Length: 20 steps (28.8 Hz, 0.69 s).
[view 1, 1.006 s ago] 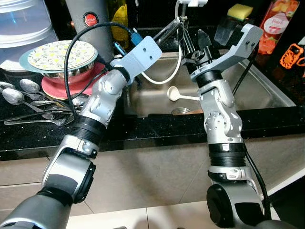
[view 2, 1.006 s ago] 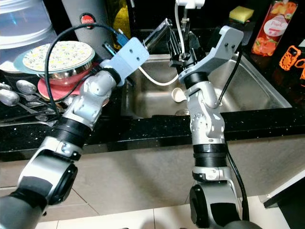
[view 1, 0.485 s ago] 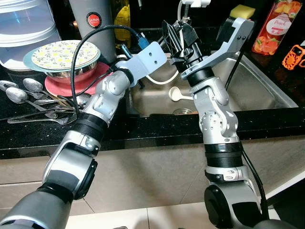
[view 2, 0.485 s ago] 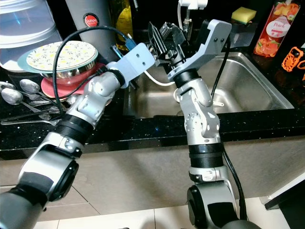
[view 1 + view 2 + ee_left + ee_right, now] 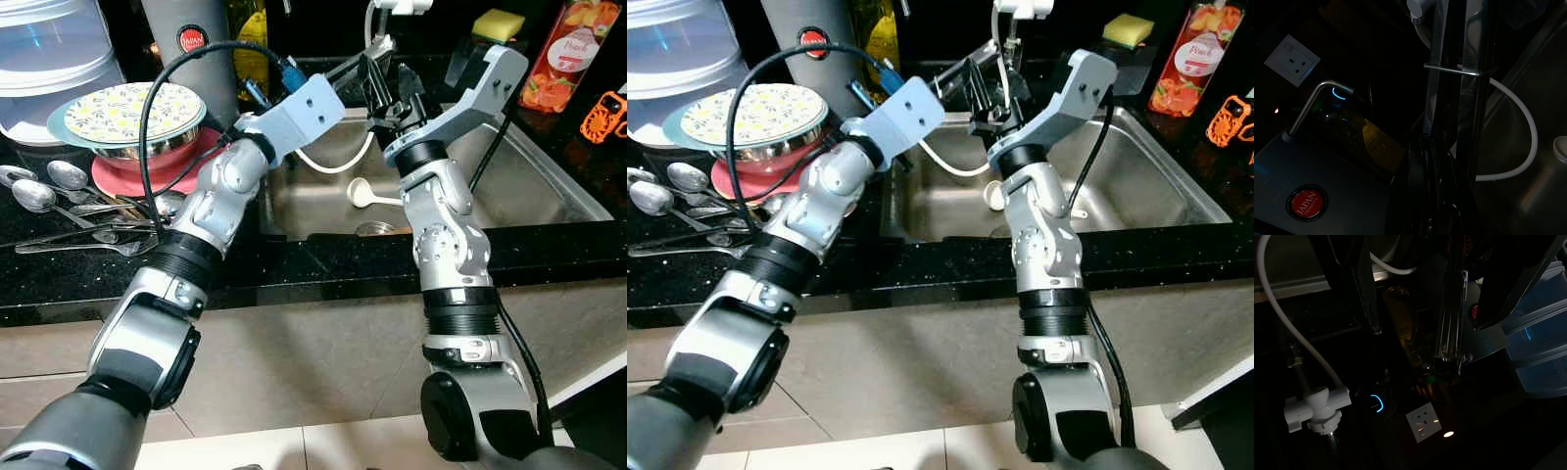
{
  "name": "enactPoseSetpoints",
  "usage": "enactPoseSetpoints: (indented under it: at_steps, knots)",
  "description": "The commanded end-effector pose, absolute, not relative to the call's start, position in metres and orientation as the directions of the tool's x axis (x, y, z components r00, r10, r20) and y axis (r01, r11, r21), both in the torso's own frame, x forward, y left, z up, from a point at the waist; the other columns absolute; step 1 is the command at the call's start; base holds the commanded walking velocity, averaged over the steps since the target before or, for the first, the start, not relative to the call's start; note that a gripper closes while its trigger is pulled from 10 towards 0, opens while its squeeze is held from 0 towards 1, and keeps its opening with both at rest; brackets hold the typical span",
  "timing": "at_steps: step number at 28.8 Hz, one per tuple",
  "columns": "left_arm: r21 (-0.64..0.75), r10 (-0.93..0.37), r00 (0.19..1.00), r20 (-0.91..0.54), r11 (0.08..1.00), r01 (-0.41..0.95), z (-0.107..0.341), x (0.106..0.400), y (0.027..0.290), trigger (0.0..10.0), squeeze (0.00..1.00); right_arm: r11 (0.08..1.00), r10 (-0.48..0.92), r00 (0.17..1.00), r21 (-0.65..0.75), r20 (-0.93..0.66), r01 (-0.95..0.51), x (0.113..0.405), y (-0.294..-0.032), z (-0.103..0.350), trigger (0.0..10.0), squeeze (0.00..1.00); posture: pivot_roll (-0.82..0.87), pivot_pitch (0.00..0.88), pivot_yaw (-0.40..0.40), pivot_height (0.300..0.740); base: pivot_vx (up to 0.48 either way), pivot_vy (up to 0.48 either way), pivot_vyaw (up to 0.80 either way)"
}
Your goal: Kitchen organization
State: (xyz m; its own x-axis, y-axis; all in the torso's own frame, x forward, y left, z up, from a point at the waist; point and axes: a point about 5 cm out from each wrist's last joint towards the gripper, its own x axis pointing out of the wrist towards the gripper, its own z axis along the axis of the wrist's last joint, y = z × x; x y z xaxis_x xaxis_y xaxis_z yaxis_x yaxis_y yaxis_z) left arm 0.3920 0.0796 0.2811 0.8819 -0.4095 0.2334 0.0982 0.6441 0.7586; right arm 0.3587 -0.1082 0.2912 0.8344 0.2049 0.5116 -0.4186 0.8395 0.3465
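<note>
My left gripper is raised over the sink's back left corner and is shut on a long shiny metal utensil that looks like tongs. The utensil points towards the tap. My right gripper is just to its right, above the sink, with its fingers spread open. In the right wrist view the utensil lies between the two black fingers without touching them. The dark left wrist view shows the utensil's metal strip running along my fingers.
A steel sink holds a white spoon; a white hose hangs from the tap. On the left counter are stacked plates, loose spoons and a grey flask. A peach bottle and yellow sponge stand behind.
My right gripper swung left up to the utensil, then drew back slightly right and stays open. The left gripper lifted a little, still holding the utensil.
</note>
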Motion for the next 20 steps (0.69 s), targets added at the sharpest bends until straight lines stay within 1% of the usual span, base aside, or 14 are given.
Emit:
enactPoseSetpoints:
  at_steps: [1,2,7,10,12,13,15,20]
  knots:
    - [0.761,-0.415,0.873,0.256,0.643,0.082,0.288,0.391,0.079,10.0,0.00,0.849,0.185,0.839,0.347,0.511,-0.398,0.360,-0.111,0.293,10.0,0.00,0.08,0.000,0.022,0.740,0.000,0.000,0.00]
    - [0.760,-0.412,0.874,0.257,0.644,0.081,0.287,0.391,0.079,10.0,0.00,0.857,0.156,0.850,0.359,0.503,-0.370,0.362,-0.113,0.292,10.0,0.00,0.08,0.000,0.021,0.740,0.000,0.000,0.00]
    - [0.769,-0.422,0.874,0.240,0.632,0.094,0.283,0.391,0.078,10.0,0.00,0.842,0.160,0.846,0.376,0.509,-0.386,0.362,-0.114,0.293,10.0,0.00,0.08,0.000,0.021,0.740,0.000,0.000,0.00]
    - [0.778,-0.442,0.870,0.216,0.617,0.120,0.280,0.391,0.075,10.0,0.00,0.816,0.204,0.813,0.364,0.545,-0.449,0.357,-0.108,0.299,10.0,0.00,0.08,0.000,0.019,0.740,0.000,0.000,0.00]
    - [0.780,-0.448,0.869,0.210,0.612,0.127,0.279,0.391,0.074,10.0,0.00,0.811,0.211,0.807,0.361,0.552,-0.460,0.356,-0.107,0.300,10.0,0.00,0.08,0.000,0.019,0.740,0.000,0.000,0.00]
    - [0.791,-0.471,0.862,0.185,0.592,0.153,0.276,0.391,0.071,10.0,0.00,0.766,0.246,0.772,0.371,0.586,-0.525,0.351,-0.102,0.306,10.0,0.00,0.08,0.000,0.021,0.740,0.000,0.000,0.00]
    - [0.793,-0.481,0.858,0.178,0.586,0.164,0.275,0.391,0.068,10.0,0.00,0.743,0.274,0.749,0.361,0.603,-0.563,0.347,-0.099,0.310,10.0,0.00,0.07,0.000,0.021,0.740,0.000,0.000,0.00]
    - [0.793,-0.482,0.857,0.184,0.588,0.161,0.278,0.392,0.066,10.0,0.00,0.721,0.317,0.724,0.340,0.612,-0.603,0.343,-0.094,0.310,10.0,0.00,0.07,0.000,0.022,0.740,0.000,0.000,0.00]
